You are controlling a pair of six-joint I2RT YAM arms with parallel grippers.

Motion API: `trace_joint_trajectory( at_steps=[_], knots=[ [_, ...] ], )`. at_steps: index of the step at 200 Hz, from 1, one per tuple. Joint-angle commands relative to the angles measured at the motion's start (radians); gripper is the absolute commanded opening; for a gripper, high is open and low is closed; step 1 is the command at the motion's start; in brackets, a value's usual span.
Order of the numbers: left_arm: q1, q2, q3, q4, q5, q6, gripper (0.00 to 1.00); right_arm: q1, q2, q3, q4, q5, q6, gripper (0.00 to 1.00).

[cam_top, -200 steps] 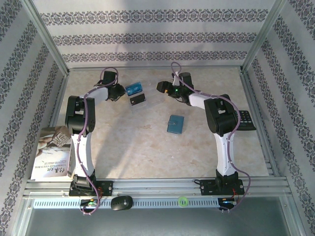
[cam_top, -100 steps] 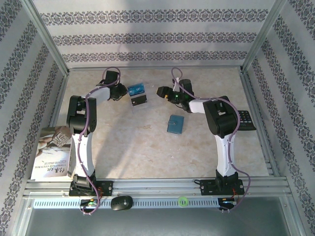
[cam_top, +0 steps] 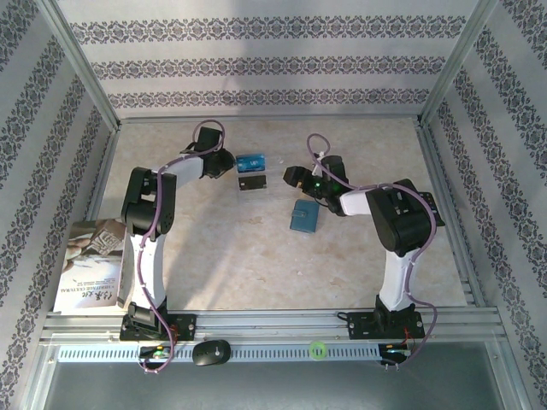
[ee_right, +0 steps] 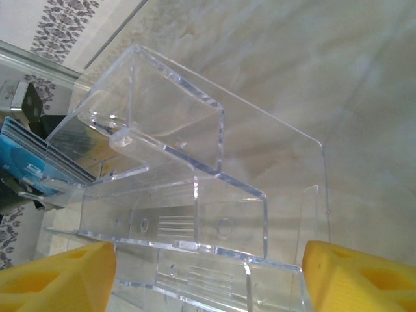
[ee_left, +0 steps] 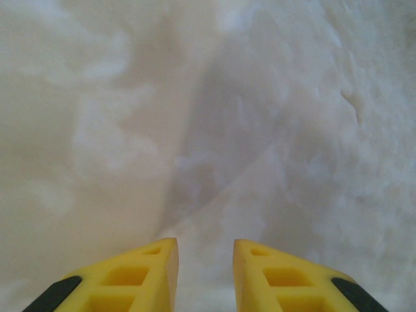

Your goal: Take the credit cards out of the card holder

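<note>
- While the holder (cam_top: 303,217) lies flat on the table (cam_top: 239,256), it seems light and hard; pinch an edge.
- Left pincer (ee_left: 205,250): slightly apart, empty.
- Right pincer (ee_right: 208,260): wide apart, empty.

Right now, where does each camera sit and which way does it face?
Top external: fixed above and behind the arm bases, looking down at the table; both whole arms, left tool and right tool show.
Left wrist: on the left arm, aimed closely at marbled tabletop; its yellow fingers at the bottom.
Right wrist: on the right arm, looking low across a clear plastic stand; its fingers in the bottom corners.
Shared: top and right wrist both catch the blue cards.
</note>
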Motion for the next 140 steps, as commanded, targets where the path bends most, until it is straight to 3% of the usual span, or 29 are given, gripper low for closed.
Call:
trace_joint_trajectory(
  at_steps=[1, 73, 140],
  knots=[
    [-0.092, -0.001, -0.064, -0.02, 0.019, -0.003, 0.3, 0.021, -0.046, -0.059, 0.042, -0.022, 0.004, 0.75],
    [-0.153, -0.011, -0.136, 0.031, 0.031, -0.039, 0.29, 0.026, -0.142, -0.199, 0.07, 0.018, 0.019, 0.75],
    [-0.152, -0.023, -0.145, 0.041, 0.027, -0.035, 0.33, 0.028, -0.287, -0.235, -0.067, 0.121, -0.042, 0.81]
  ],
)
